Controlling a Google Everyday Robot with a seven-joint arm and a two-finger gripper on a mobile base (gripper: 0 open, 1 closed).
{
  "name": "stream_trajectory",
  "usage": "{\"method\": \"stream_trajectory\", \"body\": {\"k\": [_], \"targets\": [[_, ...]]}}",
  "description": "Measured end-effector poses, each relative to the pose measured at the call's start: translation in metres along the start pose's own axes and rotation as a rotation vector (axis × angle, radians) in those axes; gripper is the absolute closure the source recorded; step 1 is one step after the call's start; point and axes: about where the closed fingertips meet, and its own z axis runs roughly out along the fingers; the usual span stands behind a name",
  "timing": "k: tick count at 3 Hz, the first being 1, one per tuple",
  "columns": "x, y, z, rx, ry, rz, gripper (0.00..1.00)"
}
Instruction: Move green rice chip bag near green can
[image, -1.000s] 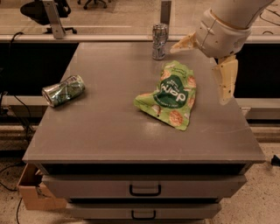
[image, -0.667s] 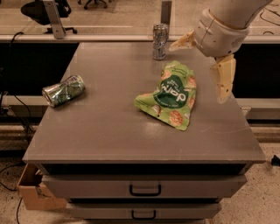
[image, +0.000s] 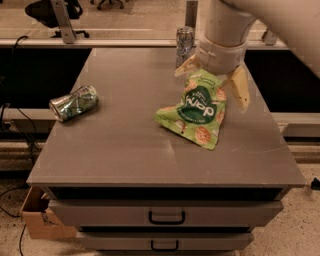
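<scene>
The green rice chip bag (image: 196, 109) lies crinkled on the grey table top, right of the middle, its dark green logo facing up. The green can (image: 74, 102) lies on its side near the table's left edge, far from the bag. My gripper (image: 213, 79) hangs over the bag's far upper end. It is open, with one tan finger (image: 185, 66) at the bag's left top corner and the other (image: 240, 89) off its right side. It holds nothing.
A silver-grey can (image: 184, 41) stands upright at the table's back edge, just behind the gripper. The table (image: 125, 145) has drawers below its front edge. A cardboard box (image: 37, 220) sits on the floor at lower left.
My gripper has moved left and now straddles the bag's upper end. The bag and both cans have not moved.
</scene>
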Motion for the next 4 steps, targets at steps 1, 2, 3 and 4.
{"method": "stream_trajectory", "body": {"k": [1, 2, 3, 4], "targets": [[0.009, -0.012, 0.028, -0.064, 0.042, -0.105, 0.0], [0.012, -0.019, 0.047, -0.095, 0.054, -0.165, 0.17], [0.016, -0.019, 0.051, -0.107, 0.068, -0.189, 0.4], [0.018, -0.022, 0.051, -0.111, 0.079, -0.188, 0.63]]}}
